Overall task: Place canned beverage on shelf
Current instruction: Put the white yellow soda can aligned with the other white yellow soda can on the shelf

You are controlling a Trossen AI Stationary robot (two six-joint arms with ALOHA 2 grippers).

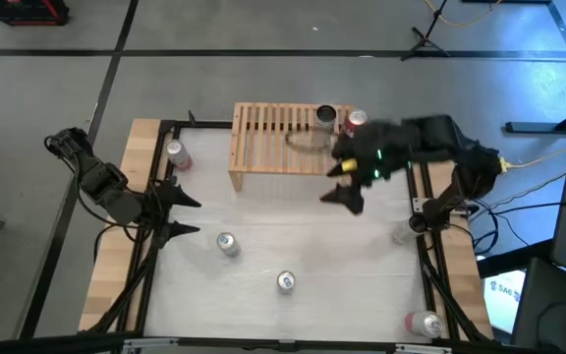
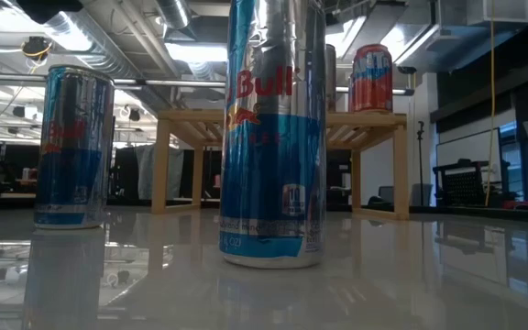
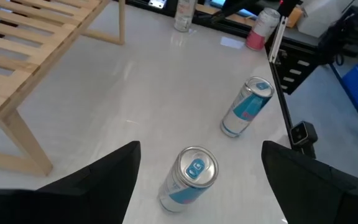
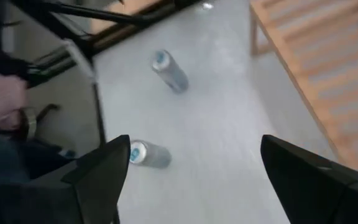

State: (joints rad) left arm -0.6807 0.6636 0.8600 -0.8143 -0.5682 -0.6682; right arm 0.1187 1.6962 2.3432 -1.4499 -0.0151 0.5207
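Looks like a robotics lab / industrial test bay to me. Low view shows an exposed ceiling w/ ducts and pipes [image 2: 126, 55] across the upper left of the frame, plus strip lights. High view: bare grey concrete floor [image 1: 214, 79] w/ dark tape lines, a tripod base [image 1: 425, 41] at upper right, loose cables [image 1: 519, 202] and a monitor [image 1: 504, 295] at the right edge. I'm working a white table [image 1: 293, 226] on a black metal frame.

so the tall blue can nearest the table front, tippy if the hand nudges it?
Likely yes. The blue can is tall and narrow on a small base, so a high push would probably topple it. The glossy table looks slick, so a low push may just slide it. On its side it would roll.
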